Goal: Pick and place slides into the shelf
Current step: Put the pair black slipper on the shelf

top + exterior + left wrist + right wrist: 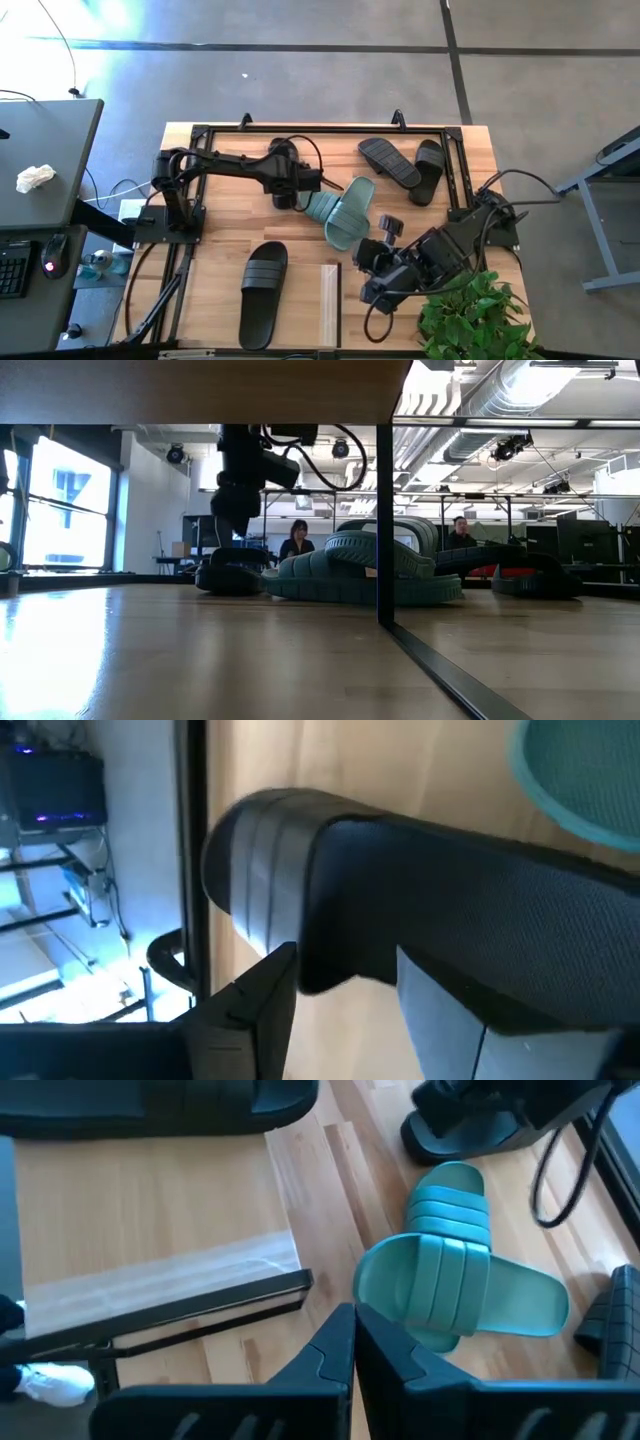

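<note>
My left gripper [300, 180] sits at the back of the counter [215, 300], fingers half spread above a black slide [420, 910], not gripping it. That slide's long axis looks to run front to back, roughly crossways to my arm. The green pair [345, 212] lies just to its right, touching or nearly so. My right gripper [385, 232] is pressed together, empty, hovering just right of the green pair. Another black slide [263, 292] lies on the shelf [330, 300] board up front, well apart, so the left arm has to carry toward the front
</note>
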Controlling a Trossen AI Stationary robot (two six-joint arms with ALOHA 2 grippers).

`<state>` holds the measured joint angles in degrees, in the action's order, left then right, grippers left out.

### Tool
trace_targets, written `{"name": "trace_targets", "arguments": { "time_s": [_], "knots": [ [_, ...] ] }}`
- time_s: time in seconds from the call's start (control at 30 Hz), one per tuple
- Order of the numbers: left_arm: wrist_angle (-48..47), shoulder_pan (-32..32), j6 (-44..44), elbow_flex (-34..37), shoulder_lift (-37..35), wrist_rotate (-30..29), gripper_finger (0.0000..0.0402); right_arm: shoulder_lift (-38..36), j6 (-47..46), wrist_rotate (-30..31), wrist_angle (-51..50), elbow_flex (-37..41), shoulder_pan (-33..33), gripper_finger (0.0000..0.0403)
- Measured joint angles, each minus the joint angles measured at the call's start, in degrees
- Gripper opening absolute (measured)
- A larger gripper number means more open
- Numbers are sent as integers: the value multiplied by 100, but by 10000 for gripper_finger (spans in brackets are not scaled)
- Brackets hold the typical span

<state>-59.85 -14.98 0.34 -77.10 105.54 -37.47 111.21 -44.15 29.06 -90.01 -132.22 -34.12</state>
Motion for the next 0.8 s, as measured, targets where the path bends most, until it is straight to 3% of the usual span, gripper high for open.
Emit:
{"name": "trace_targets", "arguments": {
  "time_s": [0.3, 0.6, 0.8],
  "knots": [
    [-73, 0, -77, -6, 344, -453, 157, 1, -83, -197, 2, 0, 195, 1],
    [17, 0, -380, -6, 350, -180, 157, 1, 177, -471, -1, 0, 482, 1],
    [171, -8, -332, -6, 350, -333, 157, 1, 414, -558, -1, 0, 630, 1]
  ]
}}
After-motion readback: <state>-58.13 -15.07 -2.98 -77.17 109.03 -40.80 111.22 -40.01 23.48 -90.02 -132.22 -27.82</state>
